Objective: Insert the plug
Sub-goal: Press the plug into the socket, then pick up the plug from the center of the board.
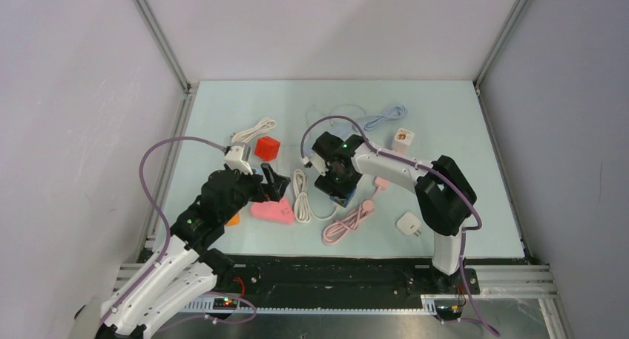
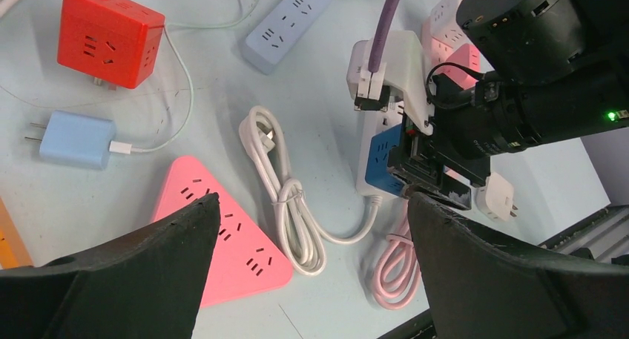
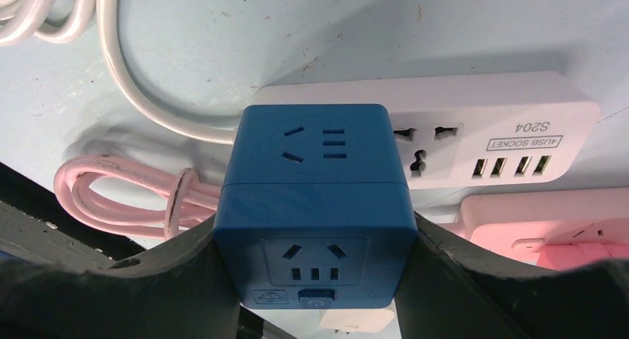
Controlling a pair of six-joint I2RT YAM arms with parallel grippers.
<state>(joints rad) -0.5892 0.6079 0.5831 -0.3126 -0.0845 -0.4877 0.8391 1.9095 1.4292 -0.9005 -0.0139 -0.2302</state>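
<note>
Pale blue worktop point(image 1: 460, 116), its walls well apart from the blue cube plug point(image 3: 315, 205), which sits mid-worktop on the white power strip's point(image 3: 482, 124) end, pinched by the right jaws. A white cable point(image 2: 285, 198) and a pink cable point(image 3: 126, 194) lie just beside it. Left jaws hang spread above the pink triangular socket point(image 2: 222, 242).

The blue plastic cube socket point(image 3: 315, 205) sits between the right gripper's point(image 3: 315, 235) jaws, over one end of the white plastic power strip point(image 3: 482, 131). Left lie a coiled white cable point(image 1: 303, 198), then a pink triangular plastic socket block point(image 1: 273, 211).
</note>
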